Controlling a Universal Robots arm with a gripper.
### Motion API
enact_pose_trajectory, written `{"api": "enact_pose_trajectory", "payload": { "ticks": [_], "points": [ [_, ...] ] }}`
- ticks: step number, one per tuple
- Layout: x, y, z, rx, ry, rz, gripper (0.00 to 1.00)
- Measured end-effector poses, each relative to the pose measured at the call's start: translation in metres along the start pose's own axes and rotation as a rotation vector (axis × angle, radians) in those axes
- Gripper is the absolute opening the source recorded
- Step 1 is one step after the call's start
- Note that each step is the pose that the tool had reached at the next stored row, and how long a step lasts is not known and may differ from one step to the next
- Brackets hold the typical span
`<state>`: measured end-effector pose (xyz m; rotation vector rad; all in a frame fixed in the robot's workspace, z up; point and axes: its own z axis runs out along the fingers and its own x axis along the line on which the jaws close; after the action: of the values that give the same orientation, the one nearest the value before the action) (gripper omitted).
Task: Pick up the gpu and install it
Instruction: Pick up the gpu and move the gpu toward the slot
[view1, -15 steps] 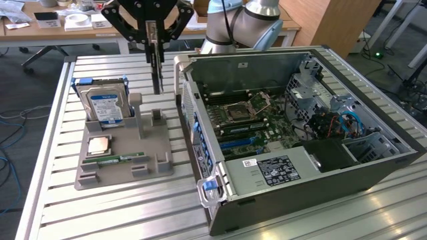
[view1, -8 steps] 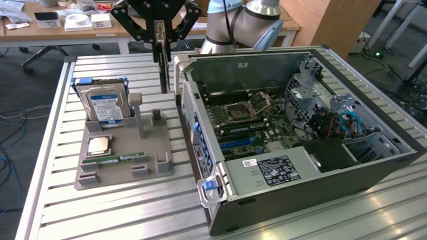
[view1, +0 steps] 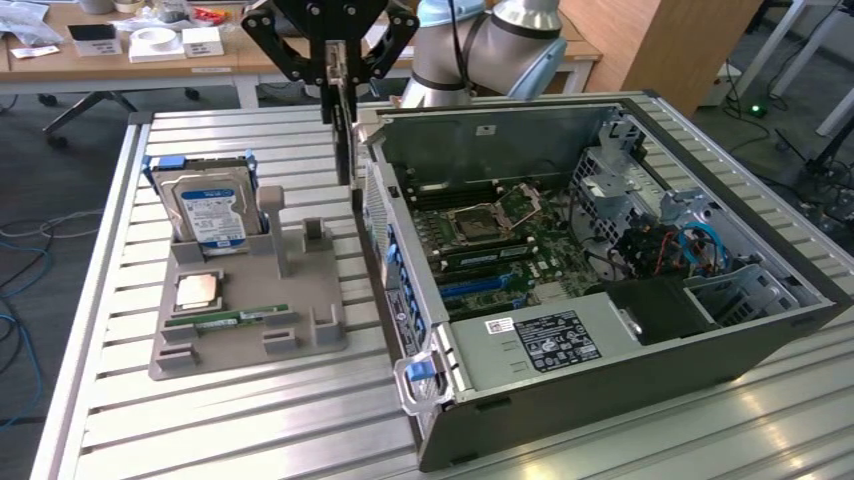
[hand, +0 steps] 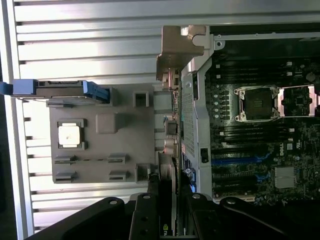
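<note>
Closest to you on the bench (view1: 240, 430) sits the open computer (view1: 627, 330). At the exterior view's left of it is the grey tray (view1: 314, 300), with a hard drive (view1: 211, 212) standing in it. Farther back, your hand (view1: 336, 72) grips the graphics card (view1: 346, 140) — it hangs upright between tray and computer, close beside the computer's wall.

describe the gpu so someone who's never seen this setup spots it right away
Start at the open computer case, then the grey parts holder on the exterior view's left of it. Over the gap between them the gripper holds the gpu hanging edge-on. Unlike the thick hard drive standing in the holder, it is a thin dark card with a silver bracket.
</note>
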<state>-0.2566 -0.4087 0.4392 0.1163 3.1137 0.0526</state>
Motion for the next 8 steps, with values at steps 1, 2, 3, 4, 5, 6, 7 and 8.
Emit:
{"api": "enact_pose_trajectory", "payload": {
  "ticks": [1,2,3,4,5,6,7,8],
  "points": [
    [-0.0016,0.0002,0.0001,0.0000,0.0000,0.000,0.26],
    [-0.0031,0.0003,0.0001,0.0000,-0.0001,0.000,0.26],
    [-0.0045,0.0005,0.0002,-0.0001,-0.0001,0.000,0.26],
    [-0.0053,0.0005,0.0002,-0.0001,-0.0001,0.000,0.26],
    [-0.0053,0.0006,0.0002,-0.0001,0.0000,0.000,0.26],
    [-0.0053,0.0006,0.0002,0.0000,-0.0001,0.000,0.26],
    [-0.0053,0.0006,0.0002,0.0000,-0.0001,0.000,0.26],
    [-0.0053,0.0006,0.0002,0.0000,0.0000,0.000,0.26]
  ]
}}
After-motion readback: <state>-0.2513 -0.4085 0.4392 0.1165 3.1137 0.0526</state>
